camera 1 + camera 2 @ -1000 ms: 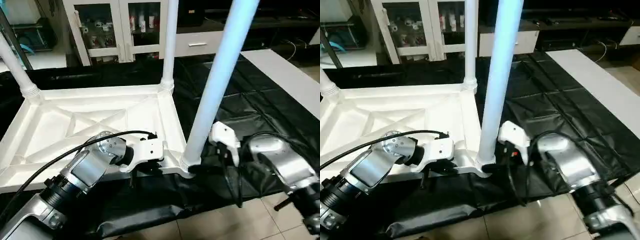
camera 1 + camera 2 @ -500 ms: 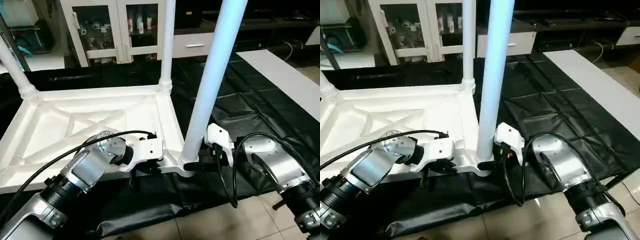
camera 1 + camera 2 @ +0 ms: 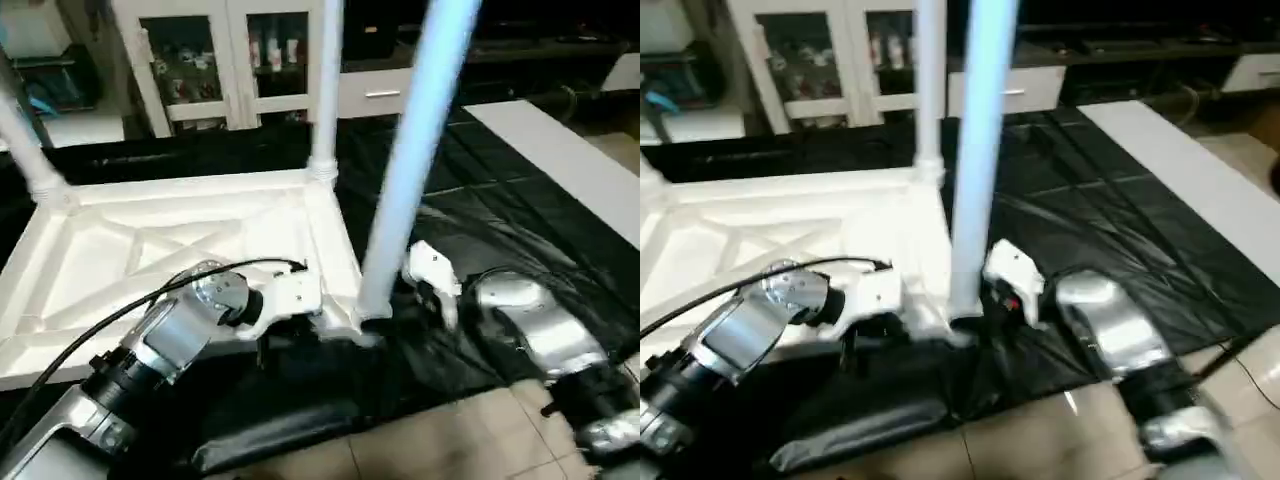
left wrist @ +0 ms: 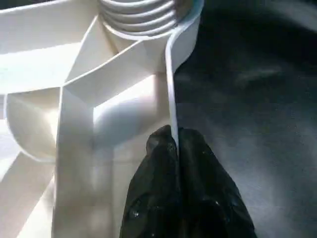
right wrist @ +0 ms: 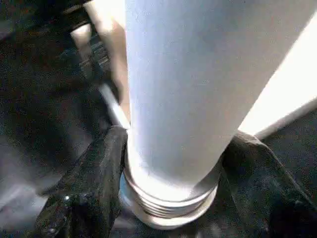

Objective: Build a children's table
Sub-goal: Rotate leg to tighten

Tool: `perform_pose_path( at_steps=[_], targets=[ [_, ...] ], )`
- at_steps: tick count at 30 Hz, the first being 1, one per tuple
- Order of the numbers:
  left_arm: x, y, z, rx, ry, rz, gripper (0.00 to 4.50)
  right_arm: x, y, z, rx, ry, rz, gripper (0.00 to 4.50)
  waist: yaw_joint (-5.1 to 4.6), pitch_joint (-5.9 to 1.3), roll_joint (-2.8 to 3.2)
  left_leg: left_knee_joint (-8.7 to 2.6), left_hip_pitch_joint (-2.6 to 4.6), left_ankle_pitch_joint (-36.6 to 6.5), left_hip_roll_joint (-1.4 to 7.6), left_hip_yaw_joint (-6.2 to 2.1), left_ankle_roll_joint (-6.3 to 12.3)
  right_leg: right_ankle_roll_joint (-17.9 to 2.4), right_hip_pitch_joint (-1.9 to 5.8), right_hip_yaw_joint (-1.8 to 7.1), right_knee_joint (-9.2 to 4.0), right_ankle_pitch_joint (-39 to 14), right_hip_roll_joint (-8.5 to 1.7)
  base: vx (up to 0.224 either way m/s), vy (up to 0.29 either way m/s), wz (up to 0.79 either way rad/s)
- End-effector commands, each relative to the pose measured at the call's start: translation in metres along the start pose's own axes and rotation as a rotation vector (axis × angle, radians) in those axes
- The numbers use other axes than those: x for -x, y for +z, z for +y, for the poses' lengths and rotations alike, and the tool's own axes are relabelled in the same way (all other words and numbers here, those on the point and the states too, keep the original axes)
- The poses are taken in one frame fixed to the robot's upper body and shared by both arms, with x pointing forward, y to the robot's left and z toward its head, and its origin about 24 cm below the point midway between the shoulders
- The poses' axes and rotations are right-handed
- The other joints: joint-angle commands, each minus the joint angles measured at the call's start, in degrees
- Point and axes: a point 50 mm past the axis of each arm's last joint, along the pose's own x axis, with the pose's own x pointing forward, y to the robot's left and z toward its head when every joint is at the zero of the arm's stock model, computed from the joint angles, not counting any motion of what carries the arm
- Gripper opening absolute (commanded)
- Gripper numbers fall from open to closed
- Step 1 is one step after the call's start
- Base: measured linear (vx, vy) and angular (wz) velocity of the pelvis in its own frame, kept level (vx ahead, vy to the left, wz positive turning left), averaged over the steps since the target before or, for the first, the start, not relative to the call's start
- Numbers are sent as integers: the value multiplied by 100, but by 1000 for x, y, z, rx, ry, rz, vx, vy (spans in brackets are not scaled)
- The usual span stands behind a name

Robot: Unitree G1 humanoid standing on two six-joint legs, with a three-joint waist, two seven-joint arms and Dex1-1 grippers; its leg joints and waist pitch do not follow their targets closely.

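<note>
My left gripper [image 4: 174,144] is pinched tight on the thin rim of the white table top [image 3: 150,240]. In my left wrist view the 2 black fingers [image 4: 198,163] squeeze the rim from both sides, and the ribbed end of a leg sits in the round corner socket [image 4: 148,20] just past them. The head views do not show that pinch; there I see my silver left arm [image 3: 170,335] reaching to the near edge of the top, close to its near right corner.

My right gripper [image 5: 173,163] is closed around the bottom of the nearest leg [image 3: 410,160]. In my right wrist view 1 black finger [image 5: 94,173] touches each side of the tube, right above its ribbed end [image 5: 168,208]. The head views show the white part of my right hand [image 3: 432,272] just beside that leg, and the leg standing up tall from the near right corner of the top.

The table top lies upside down on the black cloth [image 3: 500,210] of the big work table, with its crossed ribs facing up. Another leg [image 3: 325,90] stands at the far right corner, and 1 more [image 3: 25,135] at the far left corner.

Behind the work table stands a white cabinet [image 3: 210,60] with glass doors. Small things sit on its shelves, too blurry for me to tell what they are.
</note>
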Motion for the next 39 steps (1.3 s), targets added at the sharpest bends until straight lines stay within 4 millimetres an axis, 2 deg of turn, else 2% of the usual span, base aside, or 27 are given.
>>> perform_pose_path(
  at_steps=[1,2,4,5,6,8,9,10,11,12,14,17,18,19,23,24,26,29,30,32,33,34,35,36,37,38,39],
  targets=[
    [-21,1,-9,25,-16,-6,0,0,13,-17,-26,-183,-48,269,-66,-229,2,-427,83,-2613,161,-142,-47,-599,80,155,-603,-3573,-304,0,0,0],
    [-27,5,-2,68,48,-33,0,-9,11,-16,-70,-242,-60,269,-114,-225,10,-402,103,-2838,142,-178,-91,-383,72,65,-677,-3921,-309,0,0,0],
    [-30,7,2,90,81,-39,0,-13,9,-16,-87,-283,-60,269,-168,-228,23,-395,156,-3106,141,-222,-98,-250,59,-21,-743,-4018,-314,0,0,0],
    [-34,11,8,112,137,-44,0,-20,6,-15,-108,-358,-59,268,-208,-220,33,-406,136,-3152,142,-226,-79,-237,73,-38,-750,-3971,-310,0,0,0],
    [-34,12,9,117,148,-46,0,-21,5,-15,-110,-376,-59,268,-258,-240,79,-441,106,-3240,164,-274,-104,-238,134,-94,-751,-3745,-321,0,0,0],
    [-37,17,15,139,209,-52,0,-28,2,-14,-116,-470,-56,268,-328,-231,126,-510,93,-3498,211,-323,-139,-329,184,-127,-722,-3358,-335,0,0,0],
    [-38,19,21,156,268,-54,0,-32,0,-14,-129,-556,-54,268,-363,-203,153,-531,73,-3581,208,-320,-156,-351,161,-124,-719,-3284,-316,0,0,0],
    [-39,22,25,166,312,-52,0,-35,-2,-14,-143,-648,-51,268,-386,-209,149,-528,130,-3722,200,-322,-195,-394,142,-138,-741,-3221,-327,0,0,0],
    [-39,23,28,170,349,-50,0,-37,-4,-14,-159,-724,-47,268,-400,-218,127,-517,156,-3726,186,-317,-180,-395,144,-155,-761,-3241,-332,0,0,0],
    [-40,26,34,185,415,-55,0,-41,-9,-12,-202,-829,-40,267,-432,-191,143,-506,143,-3706,160,-309,-125,-344,135,-167,-790,-3398,-349,0,0,0],
    [-41,27,36,191,435,-56,0,-43,-12,-11,-239,-914,-29,267,-443,-184,138,-480,215,-3757,134,-295,-93,-267,81,-200,-848,-3570,-340,0,0,0],
    [-41,27,37,188,456,-56,0,-46,-13,-10,-248,-971,-22,267,-485,-174,147,-491,194,-3841,129,-311,-60,-184,110,-254,-856,-3590,-355,0,0,0],
    [-41,26,37,183,462,-52,0,-49,-9,-8,-248,-978,-44,267,-514,-176,149,-522,138,-3909,152,-329,-74,-172,141,-246,-815,-3508,-393,0,0,0],
    [-41,26,37,181,463,-50,0,-51,-8,-8,-253,-972,-57,267,-519,-186,155,-525,134,-3914,155,-335,-81,-182,146,-242,-796,-3493,-416,0,0,0],
    [-42,22,37,179,462,-43,0,-59,3,-4,-256,-906,-131,267,-530,-211,134,-508,69,-3621,138,-324,-45,-312,125,-167,-773,-3381,-481,0,0,0],
    [-42,21,36,177,460,-39,0,-60,9,-3,-244,-864,-172,323,-527,-218,124,-519,20,-3445,150,-322,-11,-398,144,-134,-738,-3223,-484,0,0,0],
    [-41,19,36,175,452,-36,0,-58,12,-2,-228,-851,-193,337,-514,-235,124,-524,-8,-3308,158,-317,12,-471,162,-106,-710,-3057,-489,0,0,0],
    [-39,16,34,165,430,-30,0,-52,20,-2,-188,-799,-234,357,-464,-286,97,-524,-107,-2686,178,-280,133,-737,213,-21,-602,-2329,-486,0,0,0],
    [-38,15,33,162,420,-28,0,-49,21,-2,-183,-767,-232,378,-431,-321,98,-506,-156,-2183,189,-246,248,-944,216,15,-518,-1759,-476,0,0,0],
    [-37,14,32,159,412,-27,0,-47,21,-2,-180,-740,-227,387,-411,-319,68,-486,-172,-2025,183,-215,355,-1019,228,25,-494,-1621,-464,0,0,0],
    [-35,10,27,137,347,-27,0,-35,19,-4,-133,-626,-178,400,-394,-311,48,-465,-150,-2031,171,-185,413,-1031,196,38,-511,-1819,-456,0,0,0],
    [-34,10,25,129,326,-28,0,-32,19,-5,-110,-598,-161,414,-345,-336,41,-439,-178,-1821,180,-178,491,-1020,229,71,-480,-1802,-463,0,0,0],
    [-34,9,24,124,314,-29,0,-29,18,-5,-97,-582,-150,422,-345,-336,41,-439,-178,-1821,180,-178,491,-1020,229,71,-480,-1802,-463,0,0,0],
    [-33,6,18,113,256,-20,0,-19,16,-8,-56,-525,-108,430,-298,-334,22,-412,-207,-1549,179,-158,579,-1064,211,105,-441,-1672,-445,0,0,0],
    [-32,6,15,99,223,-24,0,-13,16,-10,-33,-502,-87,430,-298,-339,19,-400,-203,-1473,175,-149,592,-1090,214,117,-432,-1645,-449,0,0,0],
    [-32,6,15,99,223,-24,0,-13,16,-10,-33,-502,-87,430,-266,-360,26,-373,-217,-1245,173,-137,651,-1154,227,130,-392,-1461,-445,0,0,0],
    [-30,4,9,75,165,-25,0,-2,15,-14,13,-463,-51,430,-236,-359,34,-356,-221,-1064,179,-126,694,-1207,216,138,-370,-1318,-430,0,0,0]
  ],
)
